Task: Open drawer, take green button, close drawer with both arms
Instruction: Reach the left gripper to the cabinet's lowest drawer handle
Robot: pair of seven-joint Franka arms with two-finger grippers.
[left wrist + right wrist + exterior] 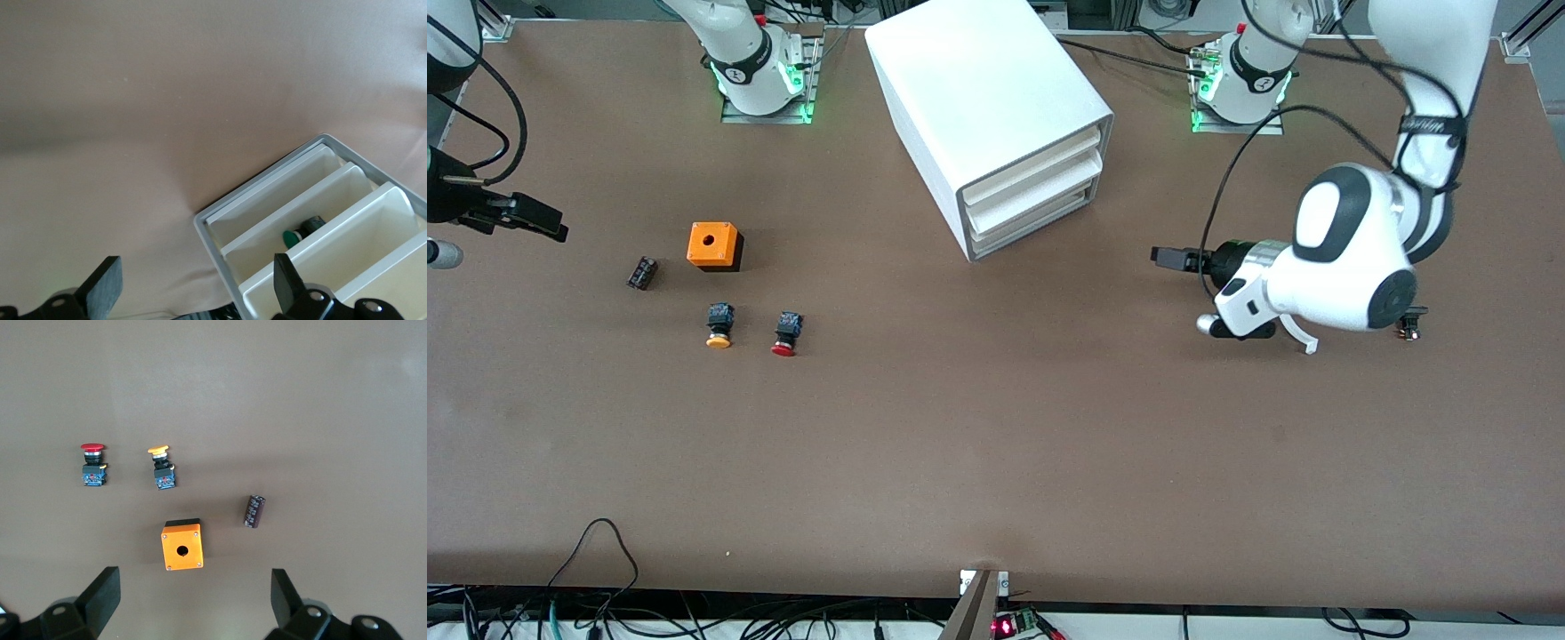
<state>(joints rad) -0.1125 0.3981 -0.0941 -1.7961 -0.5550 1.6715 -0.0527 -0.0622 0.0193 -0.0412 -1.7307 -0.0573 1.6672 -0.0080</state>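
Note:
The white cabinet (996, 98) stands at the table's back middle with three stacked drawers, all pushed in. The lowest drawer (1040, 222) is shut. In the left wrist view the cabinet's front (220, 250) shows, and the green-capped button (291, 238) with its black body lies inside, between two drawer lips. My left gripper (1172, 260) hovers well above the table in front of the cabinet, open and empty (197, 293). My right gripper (534, 218) is at the right arm's end of the table, open and empty (193, 607), and waits.
An orange box (715, 245) with a hole, a dark capacitor (642, 272), an orange-capped button (719, 325) and a red-capped button (786, 334) lie toward the right arm's end. A small dark part (1409, 322) lies by the left arm's wrist.

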